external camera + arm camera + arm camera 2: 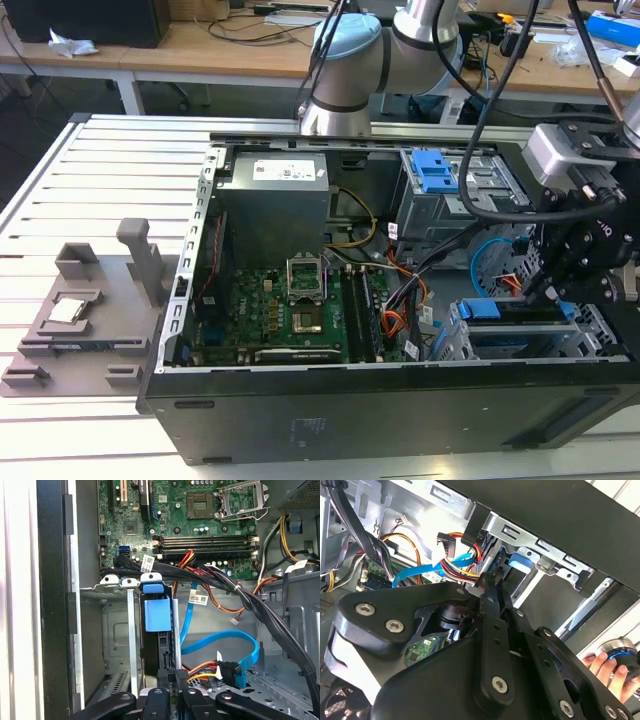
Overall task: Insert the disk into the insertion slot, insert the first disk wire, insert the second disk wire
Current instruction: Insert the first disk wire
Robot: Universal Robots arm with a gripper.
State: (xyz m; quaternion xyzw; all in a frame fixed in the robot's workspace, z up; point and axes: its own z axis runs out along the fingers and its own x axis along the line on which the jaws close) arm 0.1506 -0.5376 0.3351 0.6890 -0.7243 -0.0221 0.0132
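Open computer case (pixel 350 420), disk (pixel 156 614) in its blue carrier seated in the low drive cage (pixel 598 335) at the case's corner on the exterior view's right, claw (pixel 177 677) closed on the red-and-yellow power wire (pixel 462 570) beside the disk, light-blue cable (pixel 220 642) looping nearby

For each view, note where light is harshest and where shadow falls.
Exterior view: the slatted table glares white, the computer case's near wall dark. First wrist view: table washed out, the insertion slot shaded. Second wrist view: the computer case's frame shines.
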